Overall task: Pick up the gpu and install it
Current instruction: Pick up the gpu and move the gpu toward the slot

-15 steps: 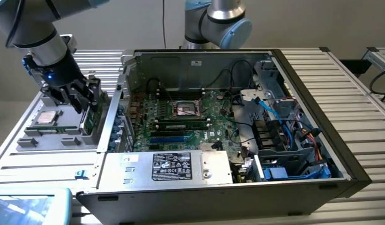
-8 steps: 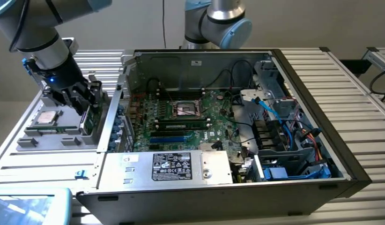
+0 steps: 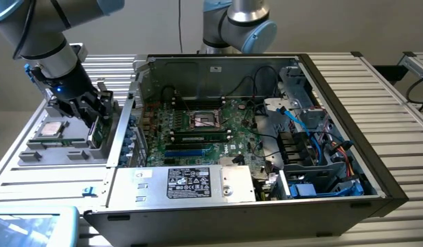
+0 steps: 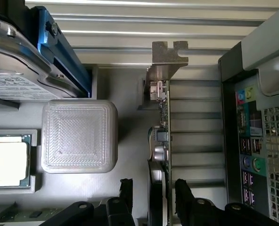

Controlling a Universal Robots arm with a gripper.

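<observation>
Here tool [image 4: 153, 200] sat part open w/ fingers [image 4: 184, 193] either side of gpu [image 4: 163, 117], upright in grey tray [image 4: 130, 117].

No wording can be made out. A black label with white print and symbols [image 3: 189, 182] sits on the silver metal power supply box [image 3: 235, 185]. A small white sticker [image 3: 215, 68] is on the grey inner wall of the open computer case [image 3: 191, 77]. A white printed label [image 4: 12, 87] is on the silver drive [image 4: 17, 52]. All are too small to read.
</observation>
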